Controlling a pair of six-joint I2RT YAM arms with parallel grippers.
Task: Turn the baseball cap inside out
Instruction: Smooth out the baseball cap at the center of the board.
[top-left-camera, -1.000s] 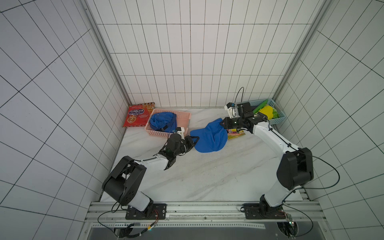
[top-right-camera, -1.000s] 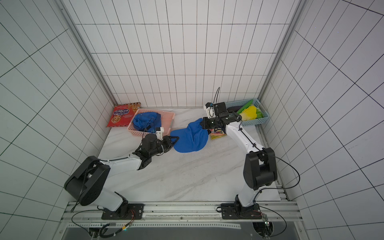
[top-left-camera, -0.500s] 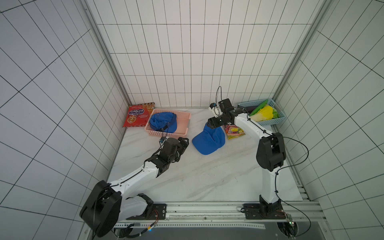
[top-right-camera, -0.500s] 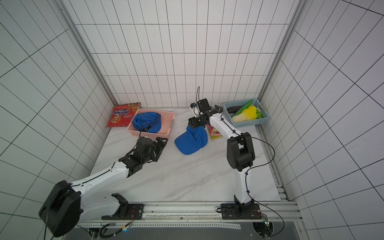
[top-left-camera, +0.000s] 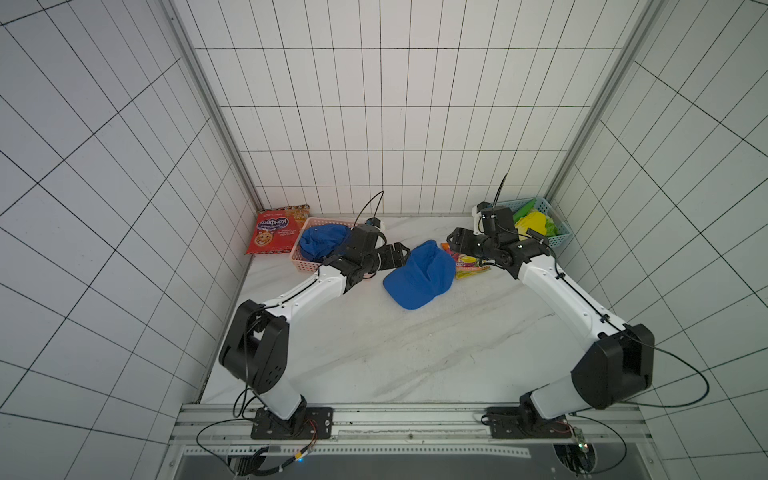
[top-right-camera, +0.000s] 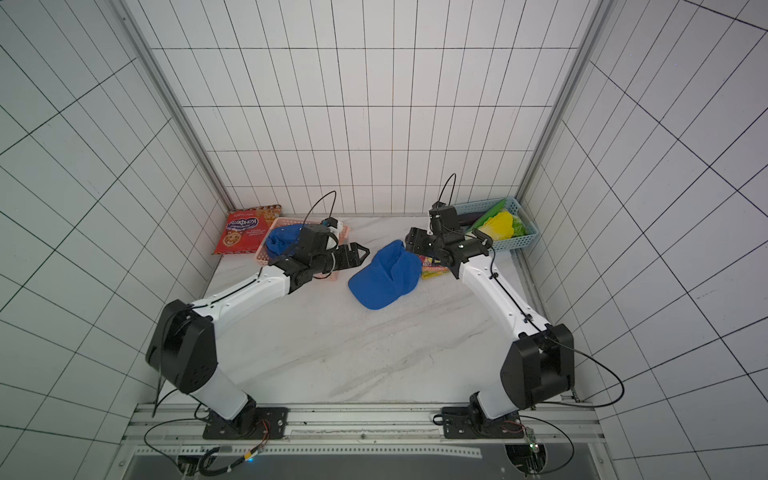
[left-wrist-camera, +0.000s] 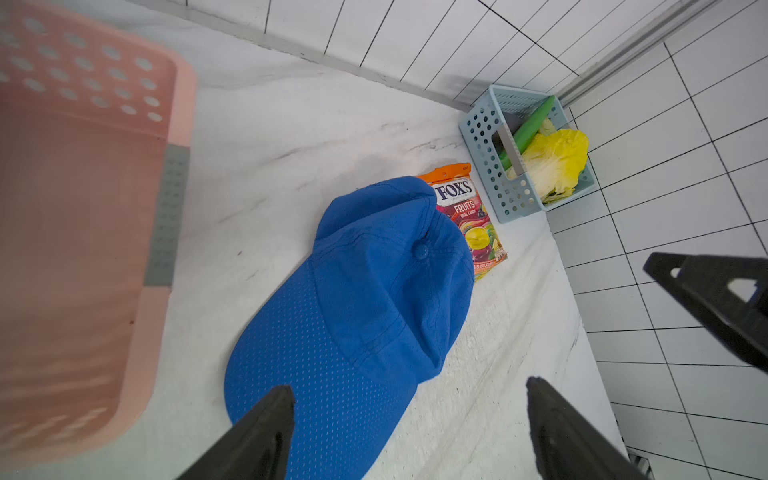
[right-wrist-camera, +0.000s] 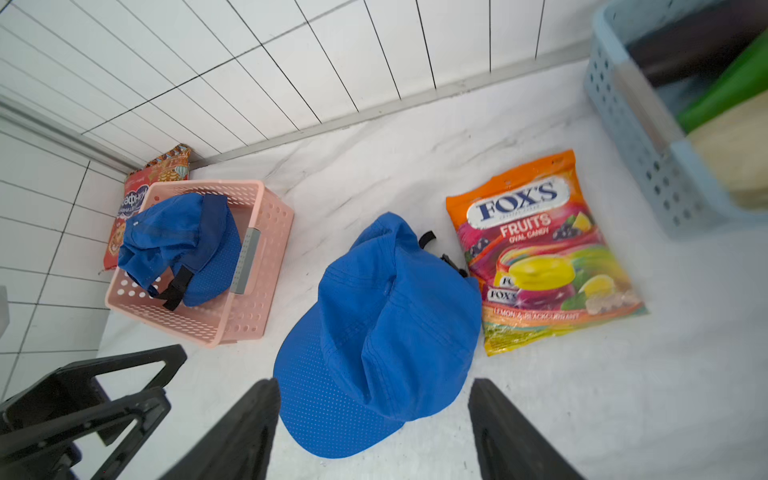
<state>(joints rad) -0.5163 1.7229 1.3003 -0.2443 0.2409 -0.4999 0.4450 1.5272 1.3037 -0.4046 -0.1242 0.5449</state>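
One blue baseball cap (top-left-camera: 419, 276) | crown crumpled, creased | perforated brim flat

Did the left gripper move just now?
Yes. In a top view the left gripper shifted from in front of the pink basket to beside it.

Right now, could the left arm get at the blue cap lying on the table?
Probably yes. Its end effector hangs open just beside the cap, and nothing lies between them on the table.
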